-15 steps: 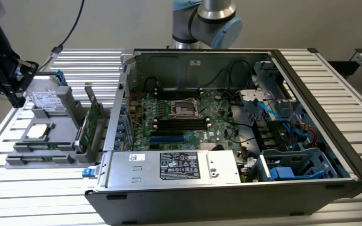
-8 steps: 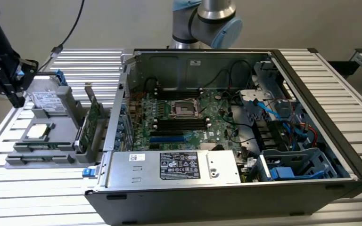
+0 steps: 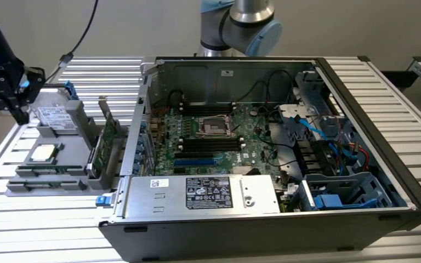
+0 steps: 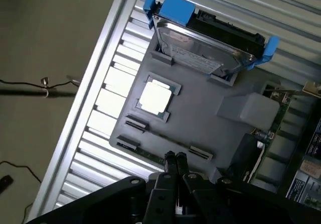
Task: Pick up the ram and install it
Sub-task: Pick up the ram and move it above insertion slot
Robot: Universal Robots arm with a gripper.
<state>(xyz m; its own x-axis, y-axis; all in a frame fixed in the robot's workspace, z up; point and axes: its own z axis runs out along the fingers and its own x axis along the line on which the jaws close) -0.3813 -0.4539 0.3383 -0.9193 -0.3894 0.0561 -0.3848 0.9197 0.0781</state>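
Entry, task unstarted: I have the black gripper (image 4: pixel 175 159) shut and empty near the grey plastic parts tray (image 4: pixel 200 103) at the exterior view's left, where the thin green ram stick (image 4: pixel 148 153) lies slotted, none yet fitted in the open black computer case (image 3: pixel 254 241).

You have a worktop (image 3: pixel 42 241) of silver aluminium slats. Two things stand directly on it. The open black computer case (image 3: pixel 254 244) fills the middle and reaches towards the edge at the exterior view's right. A grey parts tray (image 3: pixel 50 186) sits just beside it, near the opposite edge.
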